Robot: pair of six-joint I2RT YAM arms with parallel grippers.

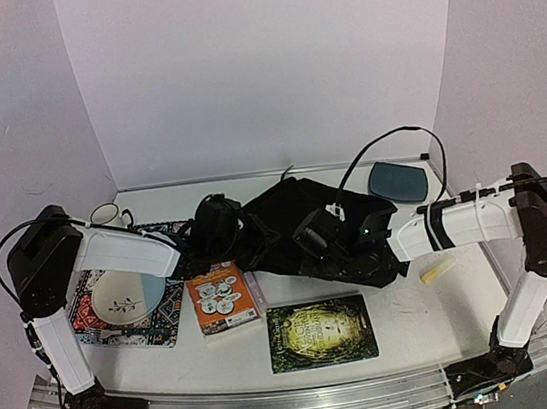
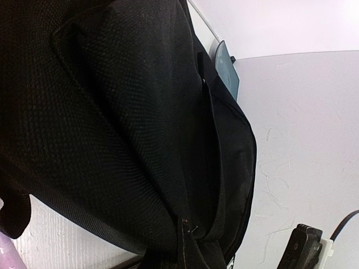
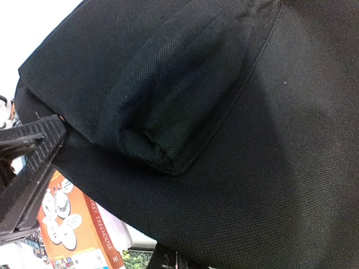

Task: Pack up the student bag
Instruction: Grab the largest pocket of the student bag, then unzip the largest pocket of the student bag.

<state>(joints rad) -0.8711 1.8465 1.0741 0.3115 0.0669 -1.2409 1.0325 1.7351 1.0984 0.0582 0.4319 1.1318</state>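
Right gripper [image 1: 316, 235]: my jaws are closed right down and pressed into the upper face of the student bag [image 1: 280, 212]. I cannot tell whether a fold is caught between them.
Left gripper [image 1: 228, 229]: pinched shut on the bag's left end, where cloth and a strap bunch together.
Student bag: slumped at the middle of the table [image 1: 409, 313], between my two grippers and just behind the books. I cannot see a zip mouth from any view.
Step in hand: as I judge it, getting a sure hold on the bag so it can be opened for packing.
Doing it well: I should test each pinch with a small lift before pulling. My hands should pull apart gently and together, because limp cloth slips out or drags the whole bag. I must lift clear of the books.
Bag material: coarse matte black weave, soft and shapeless, with raised stitched seams. It will fold rather than stand.
Orange book [image 1: 224, 300]: flat, glossy and stiff-edged, touching the bag's near side.
Green book [image 1: 321, 331]: flat and rectangular, nearer my bases.
Further out: a smooth plate [image 1: 115, 304] on a patterned mat [image 1: 162, 315], a mug [image 1: 104, 216], a rounded blue-grey tray [image 1: 399, 182] and a pale yellow stick [image 1: 436, 271].
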